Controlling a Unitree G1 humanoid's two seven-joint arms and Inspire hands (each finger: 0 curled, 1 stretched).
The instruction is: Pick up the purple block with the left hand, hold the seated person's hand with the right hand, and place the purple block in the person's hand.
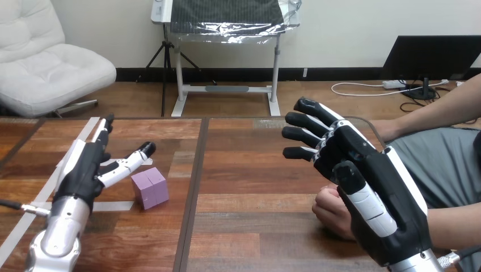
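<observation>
Purple block (pixel 150 188): lies on the wooden table (pixel 255 187) in the lower left of the frame, just right of the left hand; nothing grips it.
Left hand (pixel 85 170): lower left, fingers straight and thumb splayed out toward the block, holding nothing. The thumb tip is near the block's upper left corner but apart from it.
Right hand (pixel 385 192): lower right, fingers spread and straight, pointing to the upper left, closed on nothing.
Person's hand (pixel 330 211): right of centre near the bottom, loosely curled on the table and partly hidden behind the right hand. I cannot tell whether the two touch.
Step in hand: by my reading, the reach for the block, which is not yet lifted.
Doing it well: bring the left hand further right so the block sits between thumb and fingers, then close on two opposite flat faces, low enough not to tip it.
Risk: the thumb leads, so a shallow approach would likely push the block away to the right.
Right side: the person's curled hand probably needs to open, palm up, before it can be held.
</observation>
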